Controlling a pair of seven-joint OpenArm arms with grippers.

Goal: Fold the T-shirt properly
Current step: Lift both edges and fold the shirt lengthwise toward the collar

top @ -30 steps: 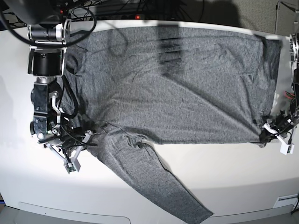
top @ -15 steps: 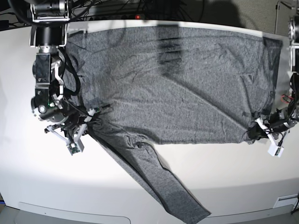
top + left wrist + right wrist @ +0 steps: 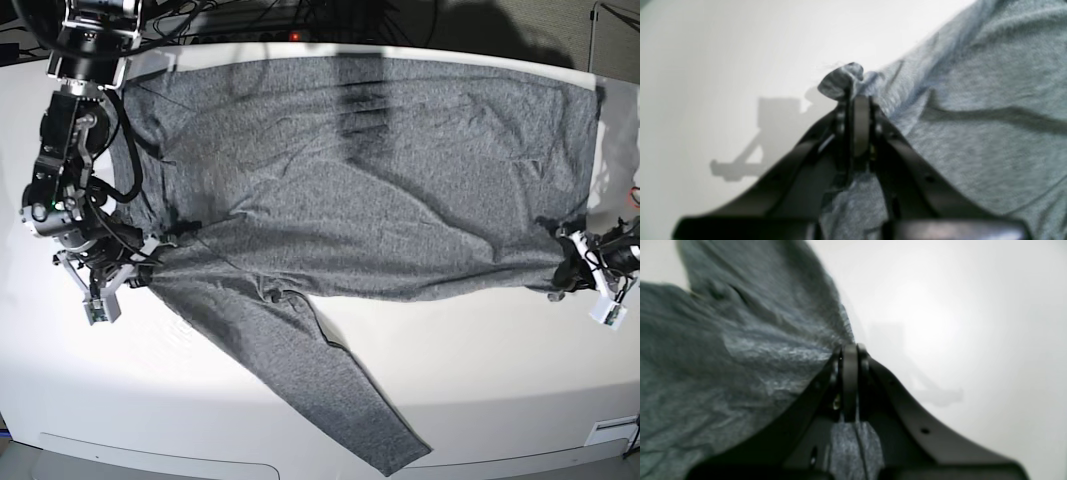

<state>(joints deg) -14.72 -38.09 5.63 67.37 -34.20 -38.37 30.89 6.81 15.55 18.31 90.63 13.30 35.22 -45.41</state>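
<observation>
The T-shirt (image 3: 380,190) lies spread across the white surface (image 3: 500,380), its body filling the far half of the base view and one long sleeve (image 3: 300,390) trailing toward the near edge. Both arms hold it along its near edge. The right gripper (image 3: 140,272), at that view's left, has its jaws closed on the cloth where the sleeve meets the body; its wrist view shows the fabric fanning out from the pinch. The left gripper (image 3: 572,272), at the view's right, is likewise clamped on the opposite near corner, where a small bunch of knit pokes out beyond the closed jaws in its wrist view.

The cloth looks thin, soft and light. It will likely drape and stretch rather than hold a line, so a fold carried by two pinched points would tend to sag in the middle and pull ripples across the body; faint creases already run between the two grips. Edges and corners seem the sensible places to hold, since a pinch in mid-panel would only tent the fabric. The knit is unlikely to slip from firm jaws, though a small bite might work loose under tension.

The loose sleeve is the main nuisance: it hangs free and could drag or tuck under. Dark cables (image 3: 250,25) run along the far edge just behind the shirt, and the arms' own links crowd both sides.
</observation>
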